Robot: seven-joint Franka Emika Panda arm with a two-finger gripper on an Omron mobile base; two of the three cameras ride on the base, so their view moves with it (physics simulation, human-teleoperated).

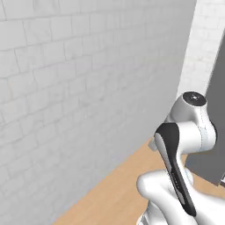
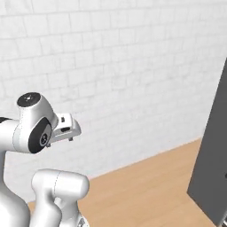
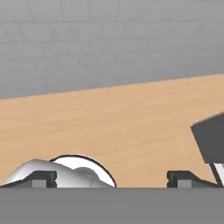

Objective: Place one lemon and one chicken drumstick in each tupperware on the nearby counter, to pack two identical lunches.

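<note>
surface: a light-brown wood-toned floor (image 2: 146,186) ran along the foot of a white tiled wall (image 2: 124,66).
edge: the wood met the wall in a straight line.
on it: a dark grey panel (image 2: 212,168) stood upright at the right side, its lower corner touching the wood.

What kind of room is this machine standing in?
Probably a kitchen, though little shows it: a white tiled wall, a light wood surface running along its foot, and a tall dark grey panel to one side, perhaps an appliance.
</note>
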